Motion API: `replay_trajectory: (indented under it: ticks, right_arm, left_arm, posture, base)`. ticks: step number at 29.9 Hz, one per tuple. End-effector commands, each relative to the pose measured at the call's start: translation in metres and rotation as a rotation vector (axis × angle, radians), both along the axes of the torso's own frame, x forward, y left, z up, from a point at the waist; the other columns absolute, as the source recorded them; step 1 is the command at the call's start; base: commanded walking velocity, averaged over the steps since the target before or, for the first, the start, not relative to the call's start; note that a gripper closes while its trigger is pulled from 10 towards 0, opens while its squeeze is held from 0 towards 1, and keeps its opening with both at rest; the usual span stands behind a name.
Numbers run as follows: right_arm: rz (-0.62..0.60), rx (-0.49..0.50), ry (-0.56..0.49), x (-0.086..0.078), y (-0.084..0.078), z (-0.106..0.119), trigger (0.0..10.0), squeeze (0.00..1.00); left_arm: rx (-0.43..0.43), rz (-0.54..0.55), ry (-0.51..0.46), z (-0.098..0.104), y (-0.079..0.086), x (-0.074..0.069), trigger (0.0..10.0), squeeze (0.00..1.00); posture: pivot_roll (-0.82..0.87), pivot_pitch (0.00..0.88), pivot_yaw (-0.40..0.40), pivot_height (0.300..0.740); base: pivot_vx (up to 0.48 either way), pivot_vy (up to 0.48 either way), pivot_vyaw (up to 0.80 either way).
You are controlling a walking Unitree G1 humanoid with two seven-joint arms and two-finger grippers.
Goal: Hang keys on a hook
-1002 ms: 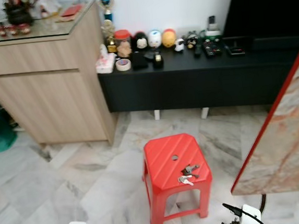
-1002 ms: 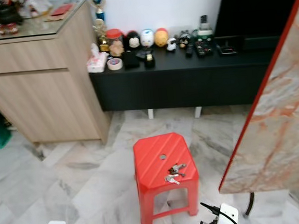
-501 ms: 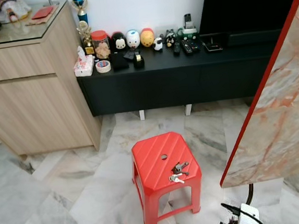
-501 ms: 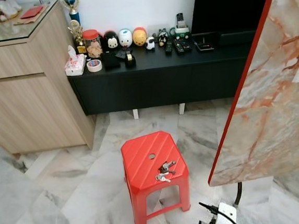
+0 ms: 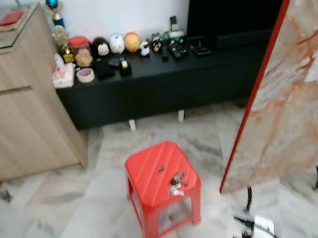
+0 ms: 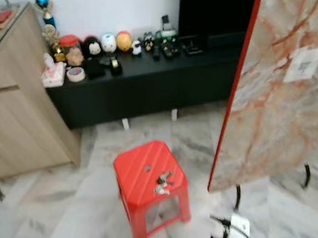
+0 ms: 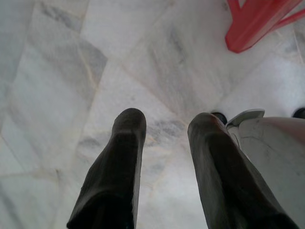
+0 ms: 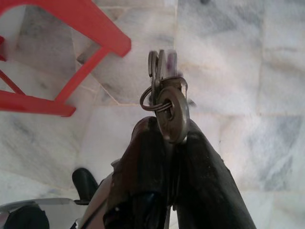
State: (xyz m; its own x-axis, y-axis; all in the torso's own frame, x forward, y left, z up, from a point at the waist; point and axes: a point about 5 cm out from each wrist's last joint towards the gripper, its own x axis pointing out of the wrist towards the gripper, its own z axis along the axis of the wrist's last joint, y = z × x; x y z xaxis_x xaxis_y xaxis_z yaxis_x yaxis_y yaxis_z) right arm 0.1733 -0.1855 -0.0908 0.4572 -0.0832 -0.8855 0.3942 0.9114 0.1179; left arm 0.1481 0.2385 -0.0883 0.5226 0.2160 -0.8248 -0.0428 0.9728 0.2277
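Observation:
My right gripper (image 8: 169,129) is shut on a bunch of keys (image 8: 164,90): a wire ring, a round metal tag and key blades stick out past the fingertips, above the marble floor beside a leg of the red plastic stool (image 8: 86,28). My left gripper (image 7: 167,121) is open, empty, and pointing down at the floor. In the eye views the red stool (image 5: 152,167) stands in the middle of the floor. A second small bunch of keys (image 5: 177,184) lies on its top near the front right corner.
A low black console (image 5: 161,80) with figurines and remotes runs along the far wall, under a dark screen (image 5: 232,4). A wooden cabinet (image 5: 19,109) stands at left. A red-edged marble-patterned panel (image 5: 285,97) leans on black legs close at right.
The whole picture has slid left and gone blurry, so the camera has turned to the right. More of the marble panel shows. The stool and the keys on it have not moved.

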Motion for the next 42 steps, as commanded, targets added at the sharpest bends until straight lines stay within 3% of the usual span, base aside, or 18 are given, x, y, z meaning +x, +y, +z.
replay_trajectory:
  ticks: [1,23,26,36,42]
  right_arm:
    - [0.004,-0.006,-0.002,-0.001,-0.001,0.000,10.0,0.00]
    - [0.013,0.003,-0.030,0.003,0.003,0.001,10.0,0.00]
    - [0.025,0.001,-0.064,0.010,0.004,0.004,10.0,0.00]
    - [0.080,-0.024,-0.286,0.058,0.011,0.032,10.0,0.00]
    - [0.062,-0.035,-0.377,0.073,0.012,0.044,10.0,0.00]
  left_arm:
    - [0.004,-0.004,0.021,-0.003,0.000,-0.006,10.0,0.00]
    - [0.006,0.009,0.025,-0.003,0.001,-0.006,10.0,0.00]
    - [0.006,0.013,0.024,-0.002,0.001,-0.006,10.0,0.00]
    - [0.004,0.027,0.015,-0.003,0.000,-0.007,10.0,0.00]
    - [0.003,0.031,0.010,-0.003,0.000,-0.007,10.0,0.00]
  posture:
    - [0.08,0.000,-0.028,0.740]
    - [0.08,0.000,-0.023,0.740]
    - [0.08,0.000,-0.022,0.740]
    - [0.08,0.000,-0.023,0.740]
    - [0.07,0.000,-0.026,0.740]
  base:
    - [0.000,0.000,-0.79]
    - [0.000,-0.067,-0.79]
    - [0.000,0.000,0.00]
    - [0.000,0.000,0.00]
    - [0.000,0.000,0.00]
